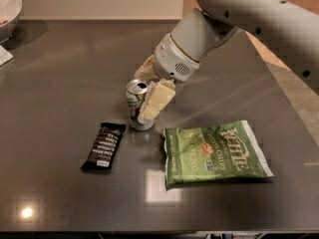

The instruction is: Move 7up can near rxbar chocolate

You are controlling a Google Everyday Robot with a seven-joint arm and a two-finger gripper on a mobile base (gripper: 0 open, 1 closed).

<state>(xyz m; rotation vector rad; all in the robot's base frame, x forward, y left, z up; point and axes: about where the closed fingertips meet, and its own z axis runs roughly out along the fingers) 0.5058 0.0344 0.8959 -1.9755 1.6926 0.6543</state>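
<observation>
The 7up can [135, 90] stands upright on the dark table [60, 83], its silver top showing. My gripper [144, 102] reaches down from the upper right and is open at the can. One cream finger [156, 100] lies across the can's right side and the other sits behind it. The rxbar chocolate [104, 146], a flat black bar with white lettering, lies on the table just left of and in front of the can, a short gap apart.
A large green chip bag [214, 152] lies flat to the right of the can, close to the near finger. A white bowl [7, 9] sits at the far left corner. The table's right edge [279, 78] runs diagonally behind the arm.
</observation>
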